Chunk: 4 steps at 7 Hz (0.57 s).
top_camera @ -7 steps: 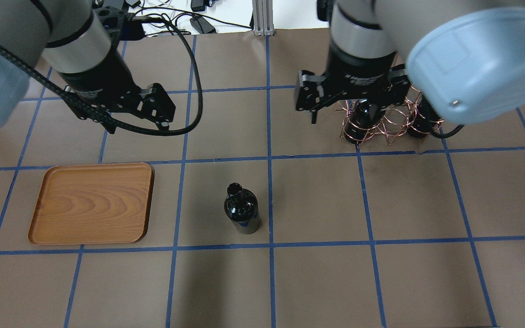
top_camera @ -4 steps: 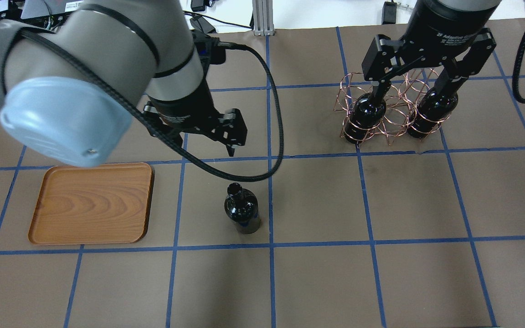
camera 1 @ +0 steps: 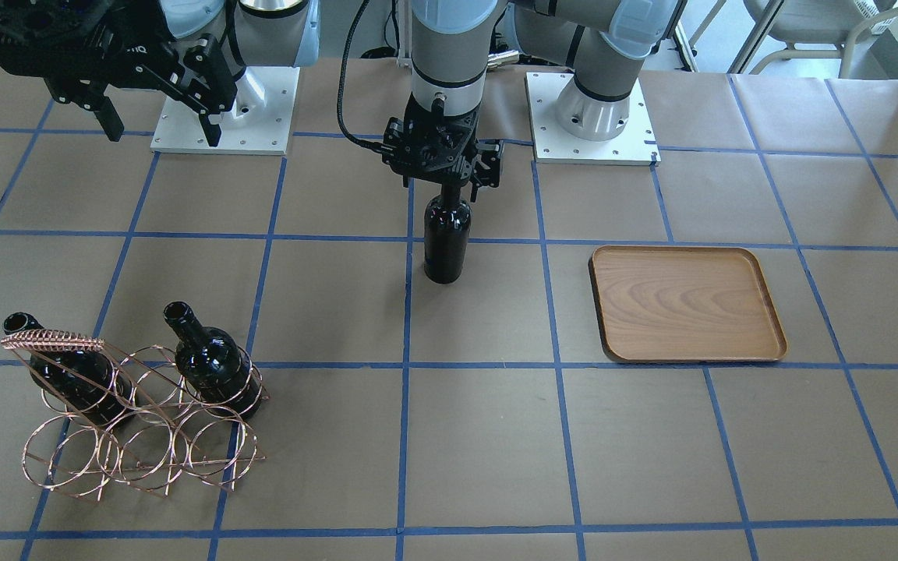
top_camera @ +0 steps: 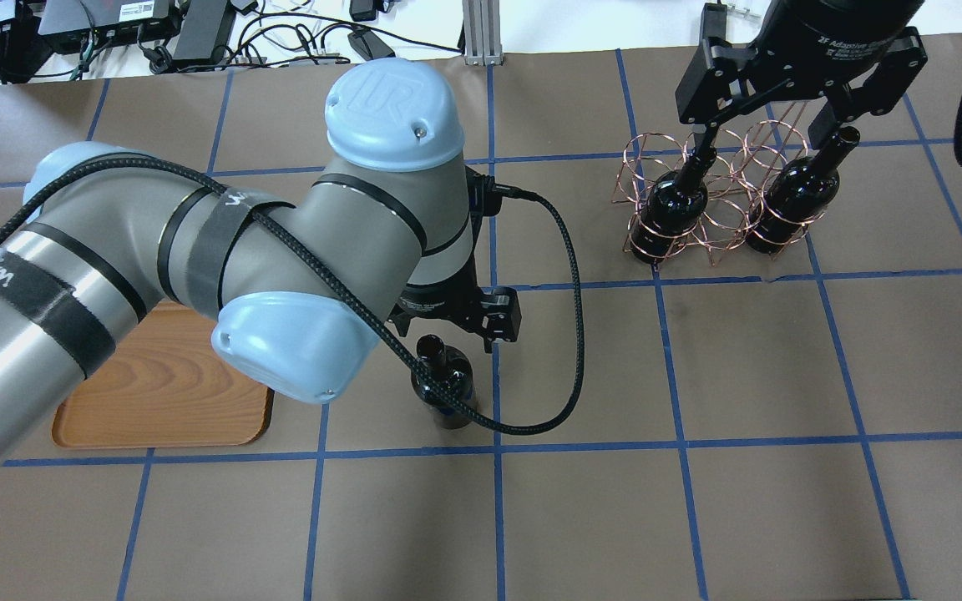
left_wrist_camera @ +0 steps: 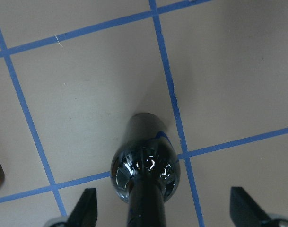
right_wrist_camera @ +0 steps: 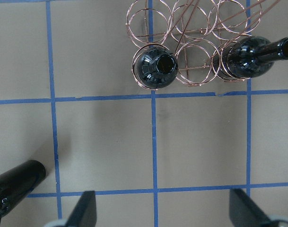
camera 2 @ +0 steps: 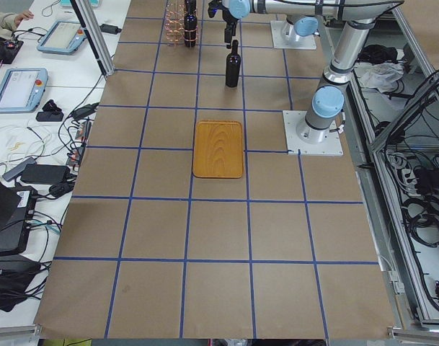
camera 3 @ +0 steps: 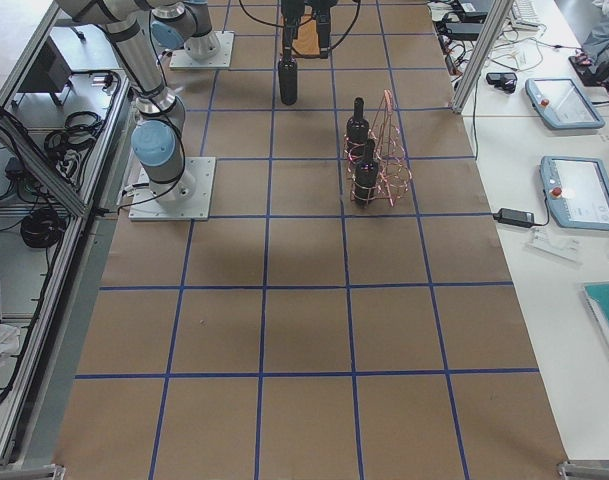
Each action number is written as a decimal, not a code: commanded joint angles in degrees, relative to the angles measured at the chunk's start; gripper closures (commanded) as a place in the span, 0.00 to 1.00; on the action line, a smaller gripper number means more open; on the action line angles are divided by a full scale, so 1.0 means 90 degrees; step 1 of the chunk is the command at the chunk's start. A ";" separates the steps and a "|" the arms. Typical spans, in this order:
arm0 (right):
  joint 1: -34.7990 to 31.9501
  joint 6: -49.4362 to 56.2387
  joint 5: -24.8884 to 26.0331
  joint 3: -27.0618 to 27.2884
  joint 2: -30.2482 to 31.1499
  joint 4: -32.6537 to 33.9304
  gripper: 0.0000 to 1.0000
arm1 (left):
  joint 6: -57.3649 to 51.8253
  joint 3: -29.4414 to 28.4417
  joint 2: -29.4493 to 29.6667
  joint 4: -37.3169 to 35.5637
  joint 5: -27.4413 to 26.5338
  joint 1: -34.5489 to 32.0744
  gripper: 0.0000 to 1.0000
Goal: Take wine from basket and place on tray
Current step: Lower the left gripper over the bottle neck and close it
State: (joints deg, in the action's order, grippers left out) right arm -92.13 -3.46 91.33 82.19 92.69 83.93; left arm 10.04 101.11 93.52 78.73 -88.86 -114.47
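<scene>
One wine bottle [top_camera: 448, 380] stands upright on the table mid-front, also in the front view [camera 1: 447, 241] and the left wrist view [left_wrist_camera: 146, 170]. My left gripper [top_camera: 446, 338] [camera 1: 446, 185] is open, its fingers [left_wrist_camera: 84, 210] on either side of the bottle's neck without touching it. The copper wire basket [top_camera: 715, 200] [camera 1: 129, 421] holds two more bottles [top_camera: 677, 204] [top_camera: 790, 200]. My right gripper [top_camera: 761, 138] [camera 1: 164, 134] is open and empty, raised behind the basket. The wooden tray [camera 1: 687, 304] [top_camera: 164, 401] lies empty, partly hidden by my left arm in the overhead view.
Blue tape lines grid the brown paper table cover. The left arm's black cable [top_camera: 569, 334] loops beside the standing bottle. The robot base plates [camera 1: 219, 109] sit at the robot's edge of the table. The right wrist view shows the basket [right_wrist_camera: 191, 47] and the standing bottle [right_wrist_camera: 13, 187].
My left arm swung from the back left over to the standing bottle and lowered around its neck. My right gripper pulled up and back from the basket.
</scene>
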 commanded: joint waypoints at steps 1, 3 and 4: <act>0.0002 -0.0006 0.0037 0.0008 0.0004 -0.0029 0.00 | -0.0373 0.0054 -0.0049 0.0021 -0.0010 0.0033 0.06; 0.0002 0.0023 0.0067 0.0018 0.0004 -0.0049 0.00 | -0.0383 0.0054 -0.0136 0.0458 -0.0029 0.0082 0.36; -0.0008 0.0033 0.0250 0.0037 0.0004 -0.0107 0.00 | -0.0383 0.0054 -0.0156 0.0548 -0.0049 0.0092 0.39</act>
State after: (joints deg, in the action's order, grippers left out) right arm -92.12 -3.28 92.29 82.40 92.72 83.36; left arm 6.65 101.60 92.49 82.15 -89.15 -113.83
